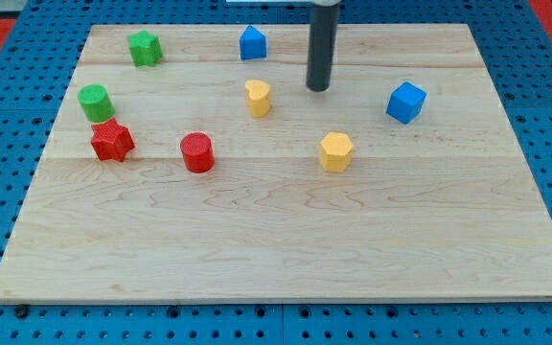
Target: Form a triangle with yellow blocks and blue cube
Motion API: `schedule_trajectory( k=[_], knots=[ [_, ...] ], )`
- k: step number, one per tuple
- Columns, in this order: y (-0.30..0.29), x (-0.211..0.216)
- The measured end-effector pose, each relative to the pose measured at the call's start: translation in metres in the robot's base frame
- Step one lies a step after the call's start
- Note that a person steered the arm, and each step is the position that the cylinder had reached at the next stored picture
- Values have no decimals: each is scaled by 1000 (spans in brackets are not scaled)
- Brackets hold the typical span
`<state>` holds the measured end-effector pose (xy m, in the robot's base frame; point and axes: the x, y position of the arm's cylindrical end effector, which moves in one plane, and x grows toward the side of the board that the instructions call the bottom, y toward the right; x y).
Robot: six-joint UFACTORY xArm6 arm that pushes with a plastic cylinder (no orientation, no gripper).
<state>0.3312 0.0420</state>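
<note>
A yellow heart-shaped block lies near the board's upper middle. A yellow hexagonal block lies to its lower right, near the board's centre. A blue cube sits toward the view's right. My tip rests on the board between the yellow heart block and the blue cube, above the yellow hexagon, touching none of them.
A second blue block, house-shaped, lies at the top middle. A green star and a green cylinder lie at the upper left. A red star and a red cylinder lie at the left. The wooden board sits on blue pegboard.
</note>
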Motion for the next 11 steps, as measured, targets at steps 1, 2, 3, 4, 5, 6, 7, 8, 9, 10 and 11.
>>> schedule_trajectory(
  k=[1, 2, 3, 4, 5, 6, 7, 8, 9, 10, 11],
  knots=[
    [-22, 22],
    [-68, 16],
    [-56, 23],
    [15, 106],
    [134, 136],
    [182, 132],
    [191, 101],
    [186, 57],
    [118, -11],
    [104, -14],
    [173, 63]
  ],
)
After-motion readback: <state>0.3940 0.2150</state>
